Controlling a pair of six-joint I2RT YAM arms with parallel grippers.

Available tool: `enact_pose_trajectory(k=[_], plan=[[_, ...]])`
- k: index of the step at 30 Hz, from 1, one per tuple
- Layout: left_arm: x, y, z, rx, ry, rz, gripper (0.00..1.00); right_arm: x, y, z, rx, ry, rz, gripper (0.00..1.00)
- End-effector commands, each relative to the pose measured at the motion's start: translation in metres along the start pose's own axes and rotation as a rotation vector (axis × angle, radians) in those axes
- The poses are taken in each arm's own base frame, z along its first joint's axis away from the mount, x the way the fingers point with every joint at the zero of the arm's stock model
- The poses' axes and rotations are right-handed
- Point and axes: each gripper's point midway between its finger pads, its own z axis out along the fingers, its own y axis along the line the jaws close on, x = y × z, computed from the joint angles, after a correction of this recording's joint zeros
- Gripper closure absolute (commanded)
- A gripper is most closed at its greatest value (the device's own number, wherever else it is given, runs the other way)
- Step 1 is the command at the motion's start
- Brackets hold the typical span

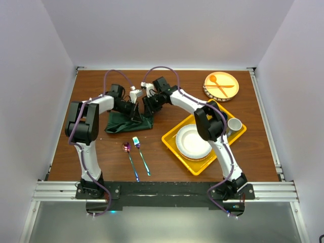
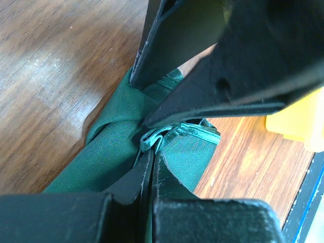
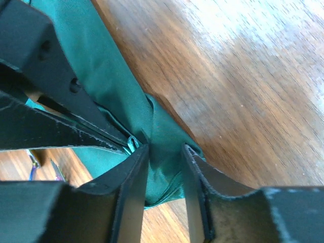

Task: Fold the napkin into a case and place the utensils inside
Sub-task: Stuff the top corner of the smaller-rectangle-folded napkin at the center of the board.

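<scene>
**Top view.** My two arms meet over the napkin [image 1: 124,124], which lies bunched on the wooden table [image 1: 101,152], left of centre. The left gripper [image 1: 136,114] and right gripper [image 1: 149,107] sit nearly tip to tip at its far right corner and hide that corner. On the near side of the cloth lie the utensils, one spoon [image 1: 129,159] and one fork [image 1: 141,156], side by side and clear of the napkin. To the right, one yellow tray [image 1: 171,136] carries one white plate [image 1: 192,142] and one cup [image 1: 234,124]; my right arm crosses over it. At far right, one round plate [image 1: 230,80] holds an orange spoon and fork. White walls stand on three sides.

**Left wrist view.** My left gripper [image 2: 151,147] is clamped tight on a puckered napkin fold. The right gripper's fingers [image 2: 167,45] fill the upper frame and block the table beyond.

**Right wrist view.** My right gripper [image 3: 164,157] stands partly apart, straddling a napkin fold without pinching it.
</scene>
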Motion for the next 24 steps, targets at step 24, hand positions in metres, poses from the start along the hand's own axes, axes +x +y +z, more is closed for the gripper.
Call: enact_pose_trajectory(k=[24], plan=[[0.015,0.02,0.008,-0.023,0.028,-0.055,1.0,-0.01,0.02,-0.015,0.056,-0.013,-0.2,0.75]])
